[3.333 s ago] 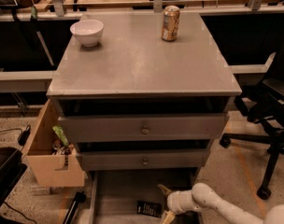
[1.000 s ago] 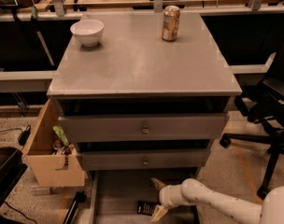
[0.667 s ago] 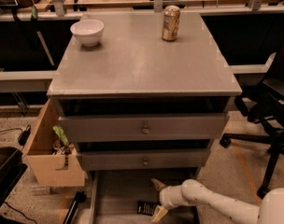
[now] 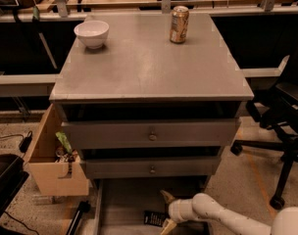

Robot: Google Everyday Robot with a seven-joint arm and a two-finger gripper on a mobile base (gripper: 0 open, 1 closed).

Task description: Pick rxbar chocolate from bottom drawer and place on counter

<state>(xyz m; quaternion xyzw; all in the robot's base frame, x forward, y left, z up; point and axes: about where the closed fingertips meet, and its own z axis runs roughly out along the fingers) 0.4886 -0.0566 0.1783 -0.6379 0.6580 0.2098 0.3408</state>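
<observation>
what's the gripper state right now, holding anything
Gripper: jaws open, holding nothing, low in the bottom drawer beside the rxbar chocolate.

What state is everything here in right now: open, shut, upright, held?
bottom drawer: pulled open.
rxbar chocolate: lying flat in the drawer, not lifted.
gripper: in the drawer beside the bar, fingers open.
soda can: upright on the counter.
bowl: upright on the counter.
two knobbed drawers: pushed in.
</observation>
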